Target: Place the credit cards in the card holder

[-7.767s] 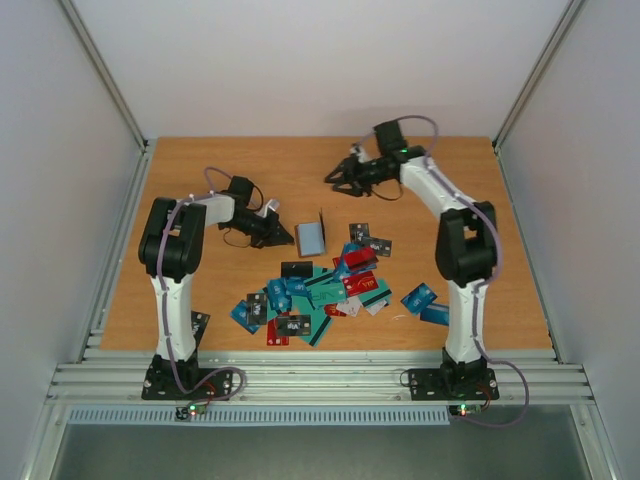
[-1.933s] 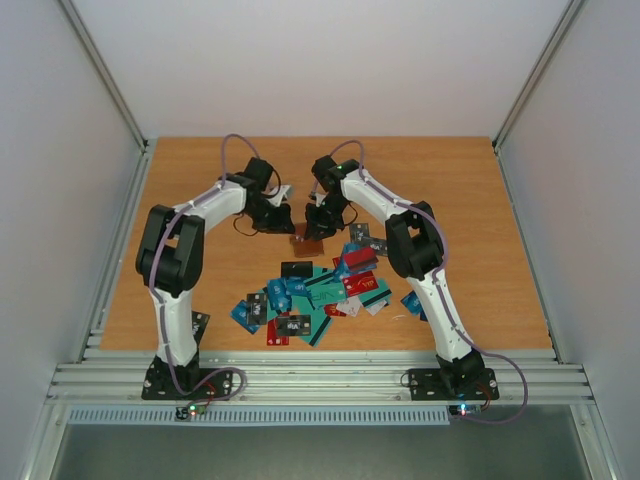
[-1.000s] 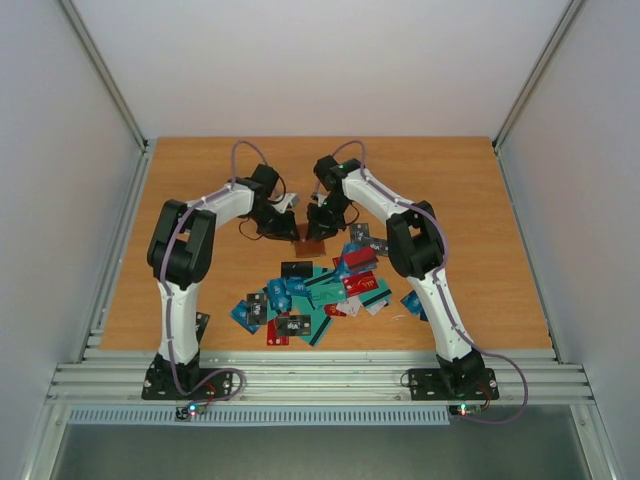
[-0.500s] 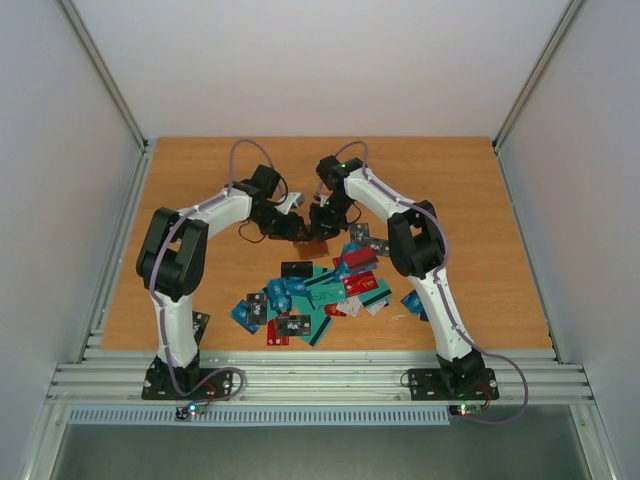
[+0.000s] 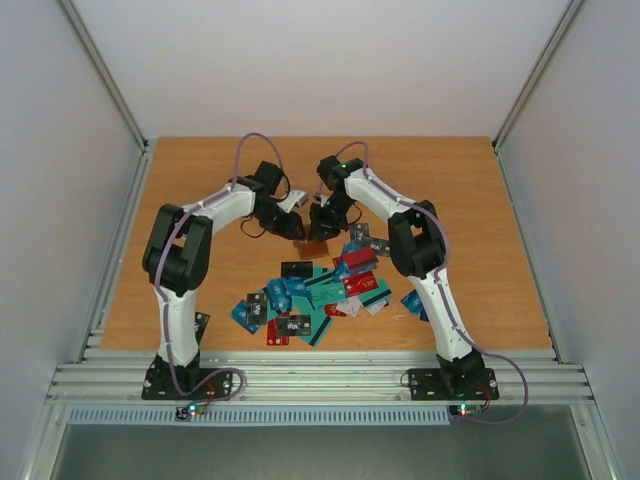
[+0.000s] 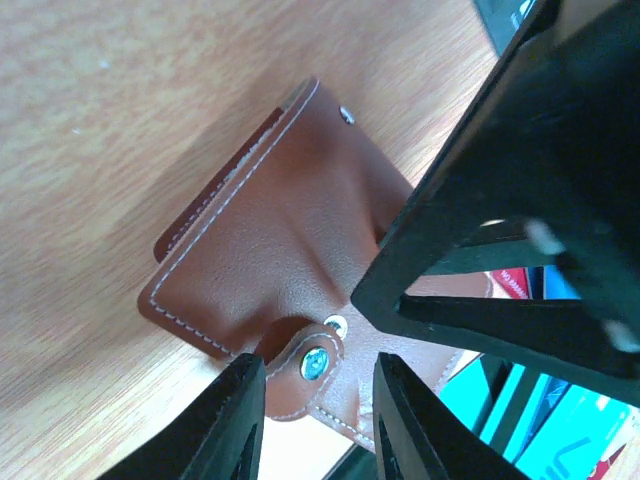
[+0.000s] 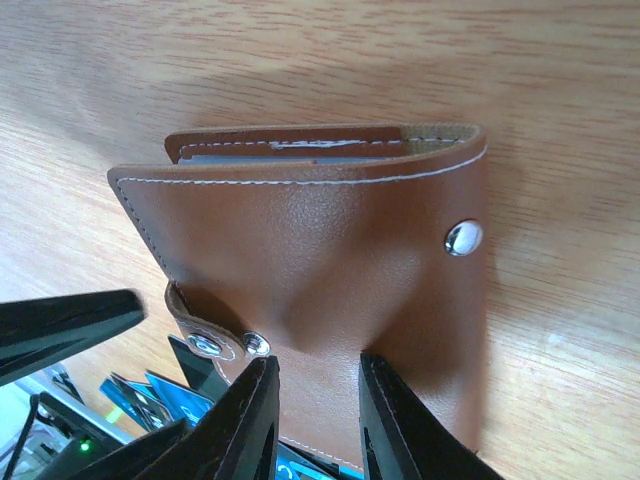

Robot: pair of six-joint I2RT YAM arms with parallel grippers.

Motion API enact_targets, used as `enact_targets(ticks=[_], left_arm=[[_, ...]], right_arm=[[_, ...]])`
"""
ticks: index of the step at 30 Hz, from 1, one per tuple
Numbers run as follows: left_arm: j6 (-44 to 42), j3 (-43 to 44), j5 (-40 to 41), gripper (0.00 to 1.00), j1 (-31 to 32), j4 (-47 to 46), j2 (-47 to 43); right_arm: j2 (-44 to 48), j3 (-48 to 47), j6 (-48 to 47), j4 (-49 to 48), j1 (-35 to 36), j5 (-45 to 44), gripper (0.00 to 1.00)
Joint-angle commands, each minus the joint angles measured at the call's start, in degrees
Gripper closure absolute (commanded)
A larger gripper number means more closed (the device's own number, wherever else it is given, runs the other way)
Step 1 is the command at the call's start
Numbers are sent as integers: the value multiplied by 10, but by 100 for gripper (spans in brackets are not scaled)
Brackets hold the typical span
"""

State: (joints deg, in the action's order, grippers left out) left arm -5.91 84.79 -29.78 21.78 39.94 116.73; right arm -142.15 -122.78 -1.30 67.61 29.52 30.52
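Nothing readable here, tbh. The credit cards (image 5: pixel 318 290) lie in a loose heap of blue, teal, red and black in the middle of the table (image 5: pixel 200 200), and their print is too small to make out. One red card in the left wrist view has white lettering, but it's blurred.

The card holder (image 5: pixel 312 246) sits just behind that heap, right between the two arms. It's brown leather with white stitching (image 7: pixel 320 250), folded over, with a metal snap stud (image 7: pixel 463 237) on the cover. Pale blue-grey edges peek out of the gap between its covers. I can't tell whether those are cards or sleeves.

The right gripper (image 7: pixel 315 362) has its jaws partly apart, with both tips pressing down on the holder's cover – the leather dimples between them.

The left gripper (image 6: pixel 318 375) is also spread partway, straddling the closure strap (image 7: pixel 215 340) at the holder's edge, with the strap's snap sitting in the gap. I can't tell if those fingers actually touch the strap – neither gripper has a card.
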Motion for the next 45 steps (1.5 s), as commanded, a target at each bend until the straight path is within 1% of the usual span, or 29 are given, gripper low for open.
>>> enact_targets(ticks=[1, 4, 8, 10, 12, 14, 16, 21, 28, 32, 39, 41, 44, 45], left_arm=[[-41, 8, -33, 68, -6, -17, 24], [-45, 6, -53, 68, -12, -32, 32], [-54, 8, -88, 73, -21, -34, 43], [-59, 11, -99, 74, -23, -33, 44], [-63, 10, -102, 73, -24, -34, 41], [-66, 12, -105, 70, -24, -40, 39], [-71, 23, -107, 67, -25, -28, 48], [-80, 59, -110, 67, -24, 28, 80], [-88, 52, -108, 72, -24, 61, 86], [-85, 29, -122, 74, -23, 56, 77], [-54, -18, -127, 74, -21, 13, 48], [-30, -26, -116, 71, -24, -3, 40], [51, -69, -121, 68, -34, -92, -5], [101, -86, -124, 67, -37, -116, -24]], right_arm=[[-61, 42, 3, 1, 6, -55, 76], [-62, 44, 1, 5, 5, -54, 76], [-61, 43, -4, 15, 5, -57, 76], [-61, 41, -6, 17, 5, -57, 76], [-62, 41, -7, 18, 5, -57, 76], [-62, 40, -7, 19, 4, -57, 76], [-61, 41, -7, 19, 4, -57, 76], [-59, 45, -10, 18, 5, -58, 76], [-60, 43, -11, 13, 1, -58, 76], [-63, 32, -20, 12, 0, -55, 76], [-65, 25, -49, 11, 5, -32, 77], [-70, 20, -55, 13, 9, -27, 77], [-76, 9, -59, 21, 16, -31, 77], [-79, 4, -59, 25, 18, -33, 77]])
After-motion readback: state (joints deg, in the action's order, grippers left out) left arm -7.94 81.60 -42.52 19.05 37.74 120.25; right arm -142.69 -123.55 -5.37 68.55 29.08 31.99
